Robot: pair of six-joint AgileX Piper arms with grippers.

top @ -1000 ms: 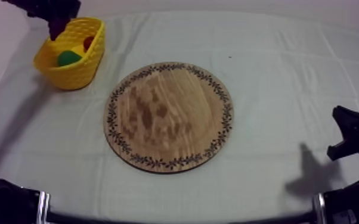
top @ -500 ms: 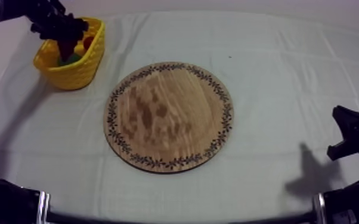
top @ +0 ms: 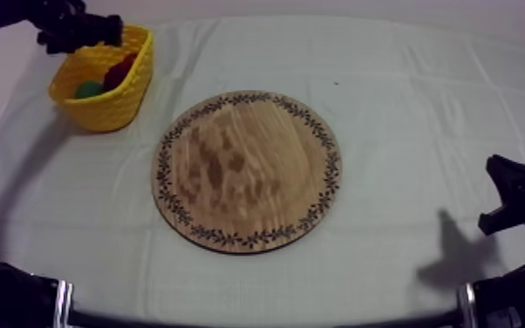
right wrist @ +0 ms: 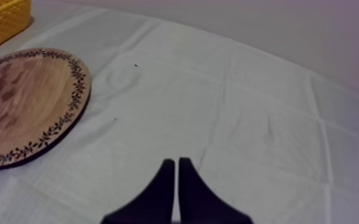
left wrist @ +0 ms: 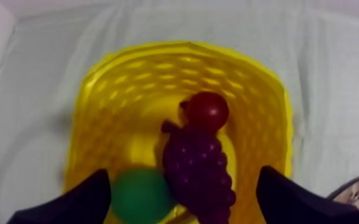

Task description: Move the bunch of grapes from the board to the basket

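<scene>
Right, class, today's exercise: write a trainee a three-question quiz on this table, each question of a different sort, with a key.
1. True or false: the bunch of grapes lies on the wooden board.
2. Multiple choice: the left gripper above the yellow basket is A) open, B) shut on the grapes.
3. Short answer: how many pieces of fruit are in the basket?

Key
1. False: the grapes lie in the basket.
2. A.
3. Three: the grapes, a small red fruit and a green fruit.
</scene>
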